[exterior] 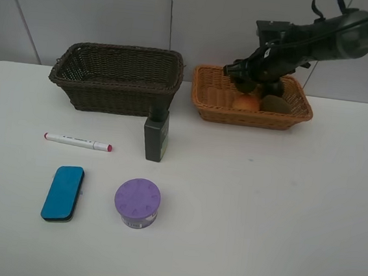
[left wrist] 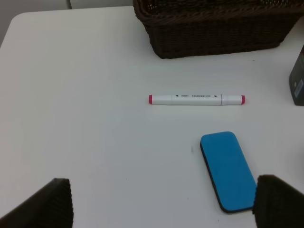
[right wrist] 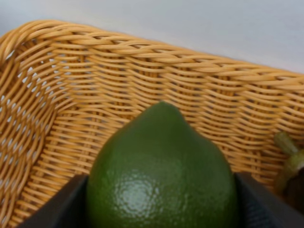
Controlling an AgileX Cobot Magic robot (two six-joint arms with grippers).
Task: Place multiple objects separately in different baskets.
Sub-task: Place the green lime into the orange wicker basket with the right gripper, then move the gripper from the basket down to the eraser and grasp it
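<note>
The right gripper is clamped on the green lime, one jaw on each flank at its widest girth. It holds the lime just inside the light orange basket, at one o'clock on the table. The lime looks firm, light and glossy, so it could slip or roll. The mid-body hold suits it, and a low release beside the peach and kiwi seems wise. The right arm reaches in from two o'clock, wrist pitched down. The left gripper is spread wide and empty, hovering near the blue eraser and marker at eight o'clock.
</note>
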